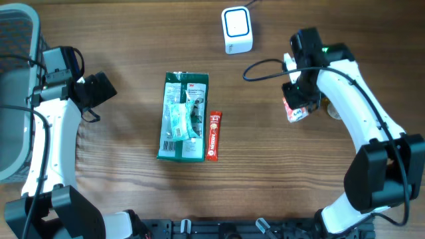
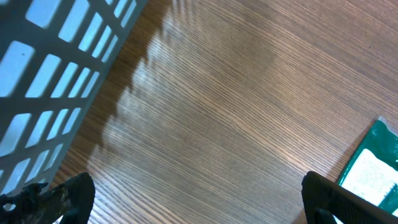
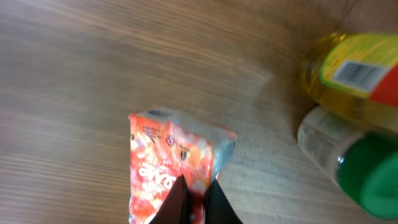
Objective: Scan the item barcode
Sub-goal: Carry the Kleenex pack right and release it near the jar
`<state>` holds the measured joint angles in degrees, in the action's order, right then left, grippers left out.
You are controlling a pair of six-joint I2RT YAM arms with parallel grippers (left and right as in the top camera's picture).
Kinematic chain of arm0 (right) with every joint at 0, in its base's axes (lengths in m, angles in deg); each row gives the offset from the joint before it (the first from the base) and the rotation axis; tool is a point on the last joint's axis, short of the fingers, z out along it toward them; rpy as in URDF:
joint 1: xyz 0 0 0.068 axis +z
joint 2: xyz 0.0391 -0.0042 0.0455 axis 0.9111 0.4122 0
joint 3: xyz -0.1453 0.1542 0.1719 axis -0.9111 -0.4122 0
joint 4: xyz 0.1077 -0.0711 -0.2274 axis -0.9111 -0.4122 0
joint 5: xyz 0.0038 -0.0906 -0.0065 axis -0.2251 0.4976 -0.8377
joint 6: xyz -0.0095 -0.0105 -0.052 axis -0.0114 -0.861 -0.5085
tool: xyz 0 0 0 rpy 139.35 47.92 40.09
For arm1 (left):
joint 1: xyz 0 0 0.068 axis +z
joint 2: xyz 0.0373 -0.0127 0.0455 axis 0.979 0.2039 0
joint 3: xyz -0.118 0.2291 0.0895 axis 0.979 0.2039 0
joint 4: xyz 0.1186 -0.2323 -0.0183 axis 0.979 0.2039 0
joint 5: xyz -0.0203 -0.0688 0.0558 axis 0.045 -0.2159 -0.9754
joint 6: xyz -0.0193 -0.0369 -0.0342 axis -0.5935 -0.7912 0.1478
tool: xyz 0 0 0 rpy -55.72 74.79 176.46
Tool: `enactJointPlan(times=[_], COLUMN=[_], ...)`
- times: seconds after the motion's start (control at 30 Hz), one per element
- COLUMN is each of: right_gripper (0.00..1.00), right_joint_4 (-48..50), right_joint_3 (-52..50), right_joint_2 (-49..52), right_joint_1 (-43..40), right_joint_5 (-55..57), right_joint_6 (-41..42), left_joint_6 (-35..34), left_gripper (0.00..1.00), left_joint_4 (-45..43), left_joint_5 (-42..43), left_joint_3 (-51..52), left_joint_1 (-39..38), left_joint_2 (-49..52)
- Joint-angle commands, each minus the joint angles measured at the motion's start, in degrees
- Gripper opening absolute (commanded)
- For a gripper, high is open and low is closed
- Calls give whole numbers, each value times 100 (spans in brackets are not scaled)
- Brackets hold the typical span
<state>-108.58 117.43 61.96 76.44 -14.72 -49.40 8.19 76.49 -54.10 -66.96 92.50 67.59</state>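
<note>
While right hand (image 3: 195,190) pinches red packet (image 3: 166,152), long axis along fingers (image 3: 175,202), left hand (image 2: 199,199) spread wide.

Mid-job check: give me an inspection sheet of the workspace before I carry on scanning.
Surface: wooden table, no spills seen.
Job's things: white scanner at the far edge; red pouch in the right gripper.
Clutter: green package and red stick packet side by side mid-table; yellow bottle and green-capped jar by the right arm.
Grippers: left gripper open, empty; right gripper fingers shut on the red pouch.
Cables: black cable looping off the right arm.
Surroundings: mesh basket at the left edge.
</note>
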Motion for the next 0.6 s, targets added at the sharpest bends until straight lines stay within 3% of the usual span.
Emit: enactJointPlan(times=[0.0, 0.03, 0.07, 0.1, 0.23, 0.3, 0.4, 0.57], right_gripper=[10, 15, 42, 48, 56, 52, 37, 31], right_joint_4=[708, 929, 1172, 1300, 1676, 1878, 1897, 2339], right_joint_3=[-713, -870, -994, -1012, -966, -968, -1021, -1633], right_joint_2=[76, 76, 76, 76, 70, 70, 72, 83], right_joint_1=[-48, -48, -48, -48, -46, -48, -46, 105], right_joint_5=[256, 256, 254, 256, 195, -647, -1908, -1781], right_joint_6=[166, 168, 173, 212, 544, 1143, 1353, 1676], left_joint_6=[74, 74, 72, 74, 74, 74, 74, 74], left_gripper=[100, 100, 100, 100, 100, 100, 100, 100], left_joint_4=[-11, -11, -11, -11, -11, -11, -11, -11], left_joint_5=[-13, -13, -13, -13, -13, -13, -13, -13], left_joint_3=[-52, -52, -52, -52, -52, -52, -52, -52], left_joint_1=[26, 26, 26, 26, 26, 26, 26, 26], left_joint_2=[-42, -42, -42, -42, -42, -42, -42, -42])
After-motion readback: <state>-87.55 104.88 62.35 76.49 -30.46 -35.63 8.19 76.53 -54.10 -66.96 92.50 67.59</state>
